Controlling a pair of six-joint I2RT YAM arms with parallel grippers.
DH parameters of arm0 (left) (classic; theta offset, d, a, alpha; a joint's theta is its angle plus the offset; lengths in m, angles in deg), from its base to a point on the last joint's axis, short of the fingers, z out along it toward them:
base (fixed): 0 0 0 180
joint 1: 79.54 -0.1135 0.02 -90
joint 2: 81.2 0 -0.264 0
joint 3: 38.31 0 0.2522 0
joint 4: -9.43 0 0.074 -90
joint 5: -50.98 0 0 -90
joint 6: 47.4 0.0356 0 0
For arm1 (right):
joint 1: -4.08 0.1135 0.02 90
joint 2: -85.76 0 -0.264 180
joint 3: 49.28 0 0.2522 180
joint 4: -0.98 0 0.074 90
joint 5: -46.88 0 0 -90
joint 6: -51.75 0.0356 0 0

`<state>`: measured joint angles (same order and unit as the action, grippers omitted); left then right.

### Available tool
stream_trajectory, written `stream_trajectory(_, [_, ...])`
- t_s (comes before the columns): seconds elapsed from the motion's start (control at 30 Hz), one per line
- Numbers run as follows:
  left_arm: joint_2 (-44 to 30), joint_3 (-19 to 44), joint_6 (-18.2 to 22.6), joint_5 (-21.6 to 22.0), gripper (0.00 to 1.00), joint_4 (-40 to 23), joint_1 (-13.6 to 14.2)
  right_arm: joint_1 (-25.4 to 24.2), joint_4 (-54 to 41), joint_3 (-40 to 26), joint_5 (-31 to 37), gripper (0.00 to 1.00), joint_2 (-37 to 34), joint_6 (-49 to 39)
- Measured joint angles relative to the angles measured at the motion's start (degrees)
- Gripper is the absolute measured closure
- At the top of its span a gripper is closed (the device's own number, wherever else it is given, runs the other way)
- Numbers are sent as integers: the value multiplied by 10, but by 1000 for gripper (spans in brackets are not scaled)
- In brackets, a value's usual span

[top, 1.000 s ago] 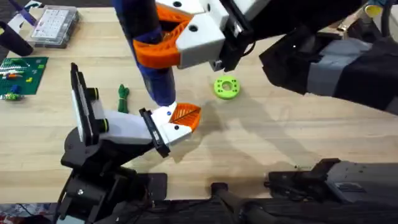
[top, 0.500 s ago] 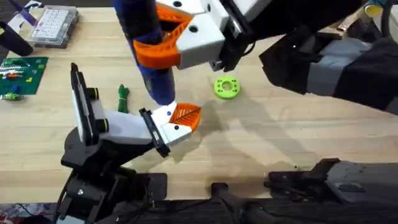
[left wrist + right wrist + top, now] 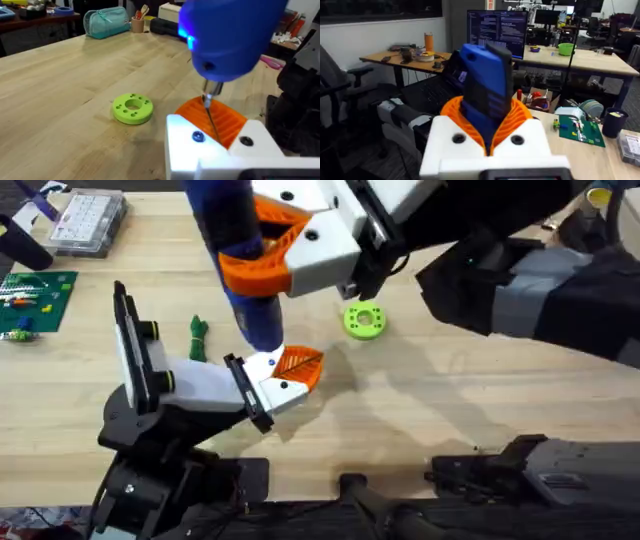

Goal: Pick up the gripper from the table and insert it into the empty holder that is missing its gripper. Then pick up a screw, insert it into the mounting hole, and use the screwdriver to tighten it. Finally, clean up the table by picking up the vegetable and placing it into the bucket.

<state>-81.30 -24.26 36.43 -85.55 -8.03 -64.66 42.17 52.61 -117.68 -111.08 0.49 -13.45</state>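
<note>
While the lime-green ring (image 3: 364, 320) lies alone on the bare wood just beyond the work spot, a clear compartment box (image 3: 89, 222) and a green circuit board (image 3: 36, 298) sit well apart at the far left of the desk (image 3: 450, 400). The vegetable (image 3: 198, 337) lies on the wood just beside the left arm, near its black bracket.

The right pincer (image 3: 285, 250), large and close under the overhead camera, is clenched on the screwdriver (image 3: 240, 260); in the right wrist view the blue handle (image 3: 487, 95) stands upright between its orange ribbed pads (image 3: 520, 117).

The screwdriver's thin metal tip (image 3: 211, 116) comes down at the left pincer (image 3: 285, 375), whose white block and orange ribbed finger (image 3: 220, 120) sit low over the desk. The tip is over the orange ribbed finger, beyond two small dark holes, one showing a bluish screw head (image 3: 198, 136). Whether the left pincer is released or clenched cannot be told. The right arm's dark bulk hides much of the desk's right side.
</note>
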Motion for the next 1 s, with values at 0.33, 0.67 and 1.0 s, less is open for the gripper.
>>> stream_trajectory(0.33, [0, 0, 0, 0, 983, 0, 0, 0, 8, 8, 5, 976, 0, 0])
stream_trajectory(0.67, [0, 0, 0, 0, 982, 0, 0, 0, 14, 23, 9, 976, 0, 0])
stream_trajectory(1.0, [0, 0, 0, 0, 980, 0, 0, 0, 23, 30, 11, 976, 0, 0])
